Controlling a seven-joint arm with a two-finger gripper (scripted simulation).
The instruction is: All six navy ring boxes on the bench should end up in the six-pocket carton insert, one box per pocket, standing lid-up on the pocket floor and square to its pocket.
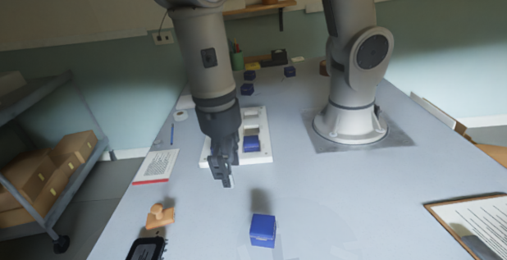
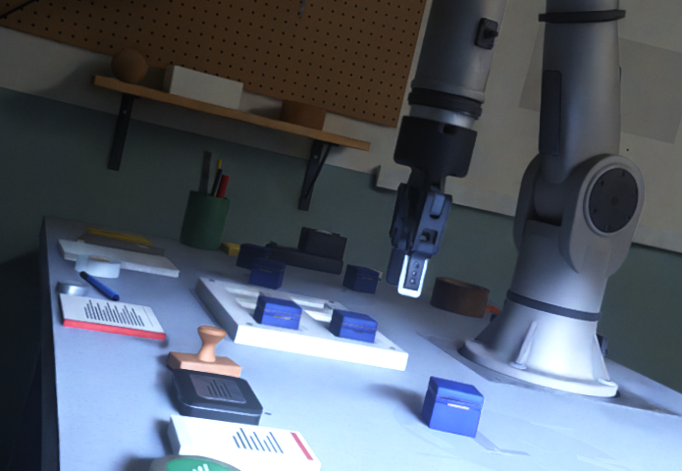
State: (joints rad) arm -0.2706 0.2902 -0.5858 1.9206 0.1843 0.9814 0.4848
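The white carton insert (image 1: 242, 138) (image 2: 297, 325) lies mid-bench. Two navy ring boxes sit in its two front pockets, one (image 1: 251, 143) (image 2: 353, 325) on the robot-base side and one (image 2: 277, 311) on the other side, which the arm hides in the side camera. A loose navy box (image 1: 262, 230) (image 2: 452, 406) stands alone on the front of the bench. Three more navy boxes (image 1: 247, 89) (image 1: 249, 75) (image 1: 289, 71) rest behind the insert. My gripper (image 1: 223, 175) (image 2: 408, 277) hangs high above the bench, over its front half. It is open and holds nothing.
The robot base (image 1: 350, 118) stands right of the insert. A wooden stamp (image 1: 159, 216), a black ink pad (image 2: 216, 394) and a booklet (image 1: 156, 166) lie on the left. A clipboard (image 1: 476, 220) lies front right. A brown tape roll (image 2: 460, 296), a pen cup (image 2: 204, 219) and a black dispenser (image 2: 322, 243) stand at the back.
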